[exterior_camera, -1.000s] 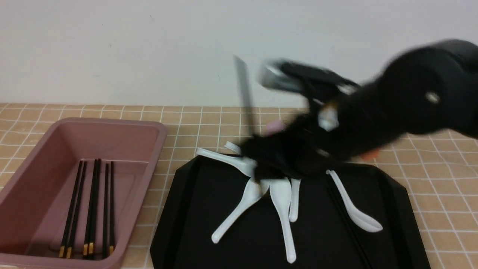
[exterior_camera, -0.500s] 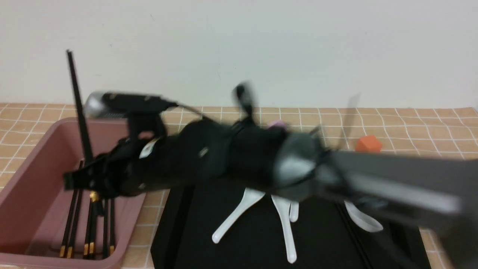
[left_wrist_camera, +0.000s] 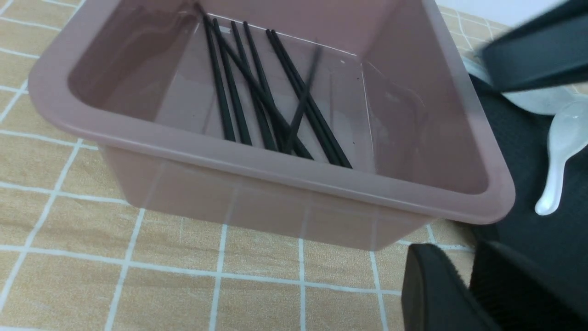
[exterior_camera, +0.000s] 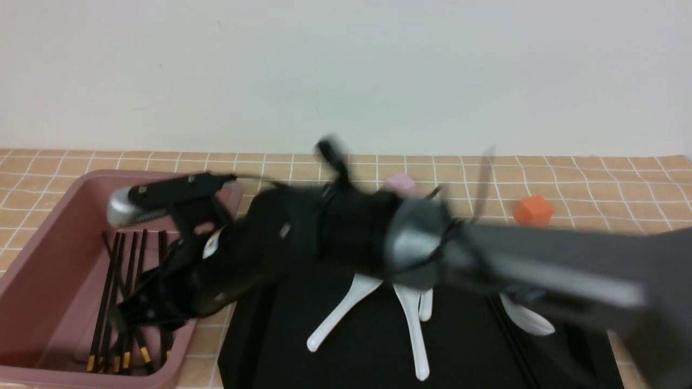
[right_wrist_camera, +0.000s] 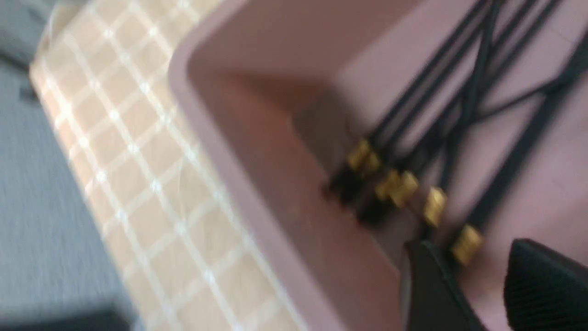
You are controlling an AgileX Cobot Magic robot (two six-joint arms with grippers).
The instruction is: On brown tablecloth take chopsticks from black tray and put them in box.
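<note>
Front view: box [exterior_camera: 32,254] set on checked tablecloth [exterior_camera: 621,189]. Chopsticks [exterior_camera: 108,281] lain inside box, some crossed. Right gripper [exterior_camera: 140,313] blurred, seen low over box's near end. Tray [exterior_camera: 259,346] placed just beside box, white spoons [exterior_camera: 335,319] laid on it. Orange cube [exterior_camera: 532,210] well apart from box.

Left wrist view: chopsticks seen on box floor. Left gripper [left_wrist_camera: 464,262] seen outside box, near its corner; grip state cannot be told.

Right wrist view: right gripper jaws parted, nothing clamped. Gold-banded chopstick ends lain in box, just beyond fingers [right_wrist_camera: 432,285].
</note>
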